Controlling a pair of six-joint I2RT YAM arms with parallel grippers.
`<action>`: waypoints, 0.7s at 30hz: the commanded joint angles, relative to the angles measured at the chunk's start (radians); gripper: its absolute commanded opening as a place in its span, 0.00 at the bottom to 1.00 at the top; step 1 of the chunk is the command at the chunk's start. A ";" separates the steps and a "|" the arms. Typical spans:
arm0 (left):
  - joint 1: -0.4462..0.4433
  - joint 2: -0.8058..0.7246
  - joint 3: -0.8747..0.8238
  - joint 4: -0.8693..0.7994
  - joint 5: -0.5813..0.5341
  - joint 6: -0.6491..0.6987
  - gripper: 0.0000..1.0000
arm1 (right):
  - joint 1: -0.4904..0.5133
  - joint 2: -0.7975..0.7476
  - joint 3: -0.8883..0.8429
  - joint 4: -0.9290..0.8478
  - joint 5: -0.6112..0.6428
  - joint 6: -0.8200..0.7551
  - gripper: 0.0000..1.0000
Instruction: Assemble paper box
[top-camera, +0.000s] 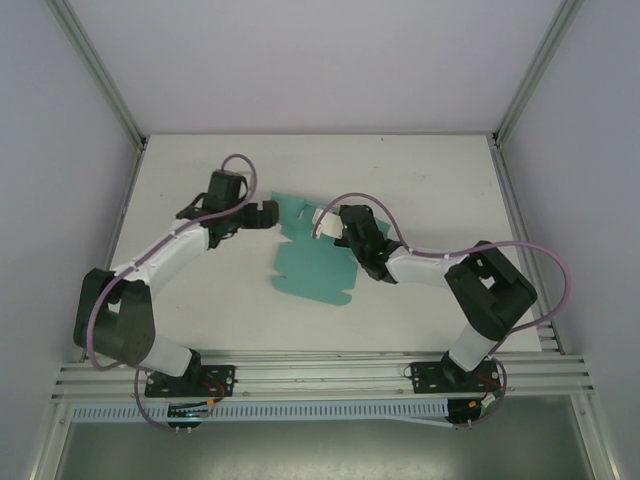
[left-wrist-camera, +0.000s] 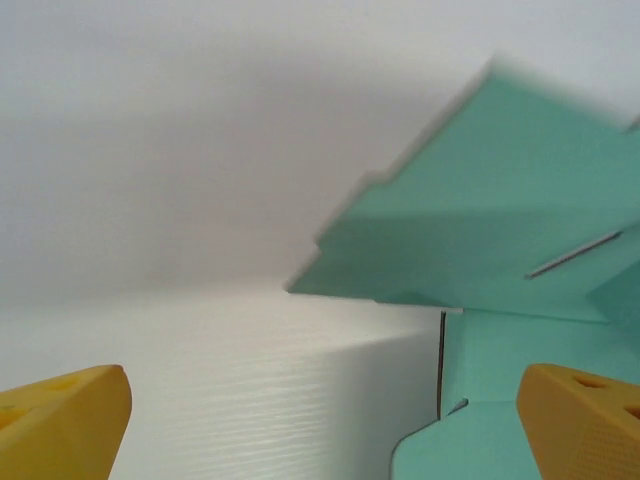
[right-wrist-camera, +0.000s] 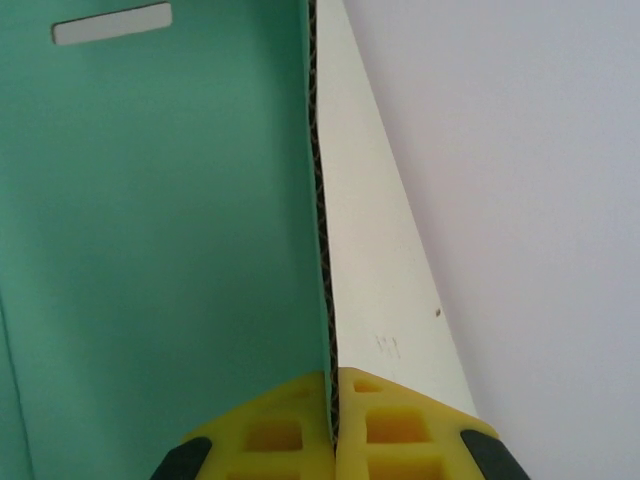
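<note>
Paper box (top-camera: 310, 268): flat teal sheet, mid-tabletop (top-camera: 430, 190), long axis far-to-near. Right hand (top-camera: 338, 222): pinching the sheet's raised far-right flap edge. Left hand (top-camera: 264, 213): spread, holding nothing, just beside the far-left flap, which lies to its right.

Left arm (top-camera: 165, 252) reaches up and inward from its base, elbow swung out to the left. The left gripper (top-camera: 262, 213) points right with its jaws spread wide, yellow fingertips (left-wrist-camera: 60, 420) far apart in its wrist view. Right arm (top-camera: 430, 268) stretches low to the left. Right gripper (top-camera: 340, 222) is clamped tight, yellow pads (right-wrist-camera: 280, 430) pinching an upright edge of the paper box (right-wrist-camera: 150, 250).
</note>
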 joint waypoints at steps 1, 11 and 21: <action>0.041 -0.011 0.030 -0.045 0.144 0.198 0.98 | -0.020 0.007 0.057 -0.015 -0.095 -0.047 0.00; 0.106 0.112 0.170 -0.042 0.382 0.594 0.85 | -0.041 0.012 0.153 -0.189 -0.220 -0.109 0.00; 0.105 0.142 0.151 -0.063 0.274 0.538 0.73 | -0.045 0.018 0.165 -0.205 -0.187 -0.115 0.00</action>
